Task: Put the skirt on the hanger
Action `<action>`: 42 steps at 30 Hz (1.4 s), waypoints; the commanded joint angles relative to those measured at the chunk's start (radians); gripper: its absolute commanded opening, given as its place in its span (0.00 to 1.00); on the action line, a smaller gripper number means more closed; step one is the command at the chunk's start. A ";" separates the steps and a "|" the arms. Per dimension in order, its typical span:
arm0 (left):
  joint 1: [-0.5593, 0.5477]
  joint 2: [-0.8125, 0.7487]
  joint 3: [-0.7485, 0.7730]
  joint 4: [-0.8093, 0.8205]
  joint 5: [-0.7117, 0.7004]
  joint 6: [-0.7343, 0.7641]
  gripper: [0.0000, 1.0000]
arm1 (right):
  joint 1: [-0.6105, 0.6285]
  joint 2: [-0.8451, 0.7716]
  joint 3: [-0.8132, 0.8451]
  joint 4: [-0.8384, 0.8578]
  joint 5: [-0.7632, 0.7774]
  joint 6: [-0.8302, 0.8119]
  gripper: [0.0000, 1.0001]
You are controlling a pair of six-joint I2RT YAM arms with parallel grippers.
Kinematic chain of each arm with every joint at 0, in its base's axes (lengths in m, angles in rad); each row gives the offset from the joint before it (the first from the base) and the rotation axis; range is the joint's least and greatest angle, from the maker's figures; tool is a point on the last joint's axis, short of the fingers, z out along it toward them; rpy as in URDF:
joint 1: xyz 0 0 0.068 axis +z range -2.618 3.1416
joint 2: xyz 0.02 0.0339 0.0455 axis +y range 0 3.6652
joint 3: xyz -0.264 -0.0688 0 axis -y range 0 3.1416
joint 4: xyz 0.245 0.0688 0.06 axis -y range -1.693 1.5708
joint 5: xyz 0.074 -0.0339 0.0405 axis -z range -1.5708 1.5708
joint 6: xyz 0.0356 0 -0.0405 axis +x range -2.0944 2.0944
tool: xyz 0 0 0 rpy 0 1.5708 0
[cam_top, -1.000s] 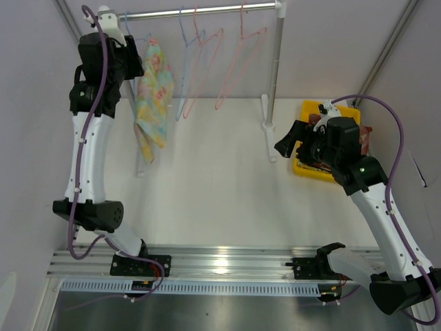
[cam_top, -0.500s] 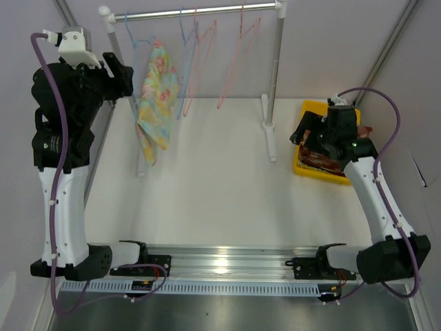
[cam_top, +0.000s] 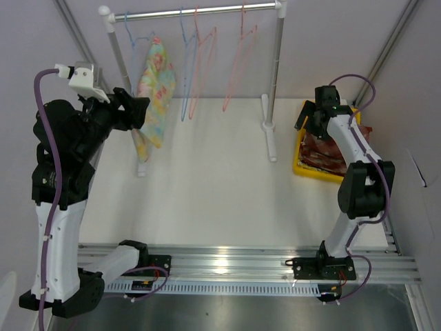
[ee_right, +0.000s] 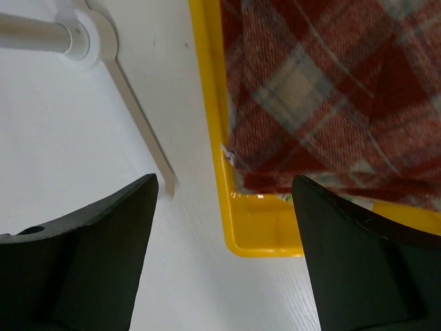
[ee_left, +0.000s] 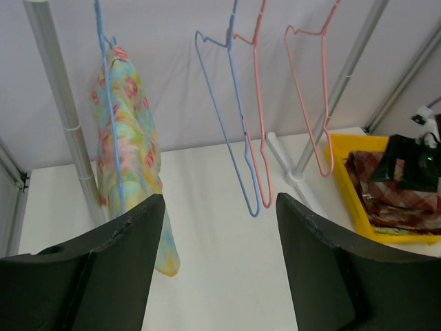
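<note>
Right wrist: plaid skirt [ee_right: 331, 89] in yellow tray [ee_right: 265, 245]

Your plaid skirt lies in the yellow tray. The right gripper [ee_right: 224, 185] hovers over its rim, fingers spread and empty. The left gripper [ee_left: 219, 201] gapes empty near a floral cloth [ee_left: 131, 138], apparently draped on a blue hanger [ee_left: 109, 103].

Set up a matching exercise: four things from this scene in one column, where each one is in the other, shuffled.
1. floral skirt
2. plaid skirt
3. right gripper
4. left gripper

A. lying in the yellow tray
B. open, above the tray's corner
C. open, raised and facing the rail
D. hanging near the rail's left end

Pairs: 1-D, 2-A, 3-B, 4-C.
</note>
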 commanded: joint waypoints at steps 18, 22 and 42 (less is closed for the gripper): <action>-0.237 -0.239 -0.624 0.214 0.120 -0.162 0.68 | -0.019 0.279 0.256 -0.097 0.108 -0.012 0.39; -0.259 -0.249 -0.693 0.240 0.140 -0.180 0.67 | -0.023 0.233 0.247 -0.095 0.127 -0.013 0.20; -0.391 -0.184 -0.864 0.390 0.171 -0.232 0.66 | 0.029 0.176 0.156 -0.109 0.102 -0.030 0.69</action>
